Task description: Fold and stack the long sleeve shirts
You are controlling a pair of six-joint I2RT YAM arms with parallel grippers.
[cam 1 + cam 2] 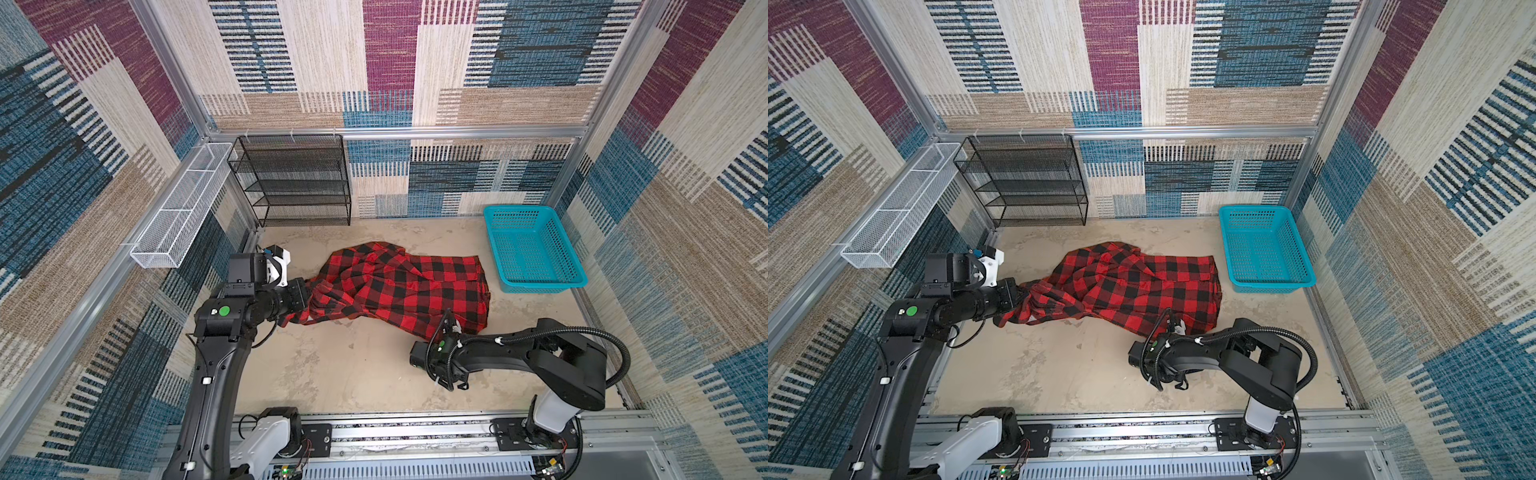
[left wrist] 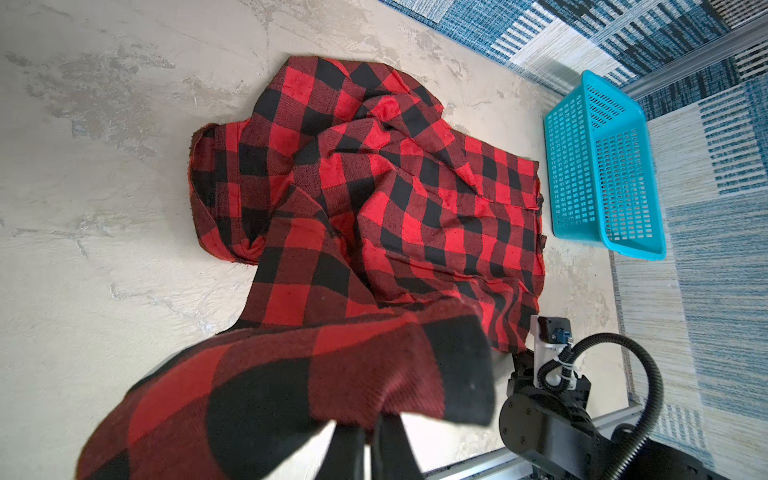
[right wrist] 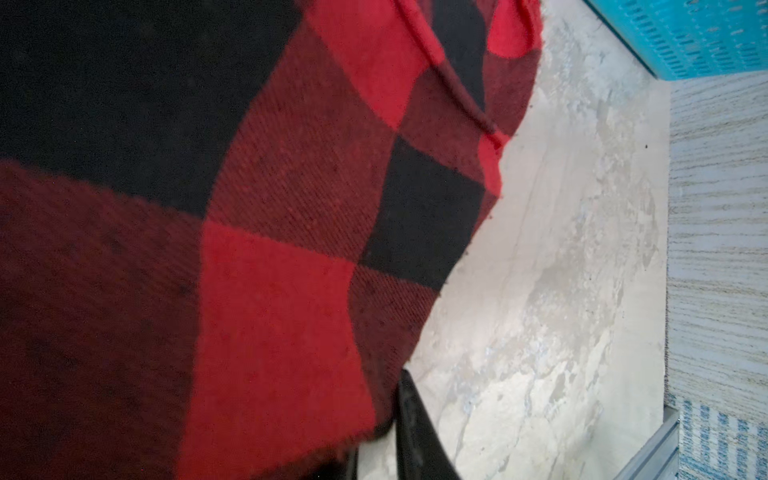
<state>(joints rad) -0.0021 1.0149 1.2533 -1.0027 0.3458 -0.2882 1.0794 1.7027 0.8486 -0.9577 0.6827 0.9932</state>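
One beige mottled tabletop [image 1: 353, 365] is carrying everything, and two black arms are reaching over it from the near rail. One red-and-black check shirt [image 1: 399, 286] is lying crumpled across the middle of the tabletop, near the teal basket and apart from it. One black mesh shelf rack [image 1: 291, 178] is standing against the back wall. One white wire tray [image 1: 178, 208] is hanging on the left wall rail. One teal basket [image 1: 544, 286] is sitting at the right rear.

Only the top views are taking in the rack and the tray. The left wrist view is showing the left pincer [image 2: 368, 440] clamped on a bunched end of the shirt, which is lifting off the tabletop there; it is also catching the right arm and the basket. The right wrist view is showing the right pincer [image 3: 376, 453] at the shirt's near edge, its fingers [image 3: 415, 432] standing close together around the hem. Whether they are actually pinching it I cannot tell.
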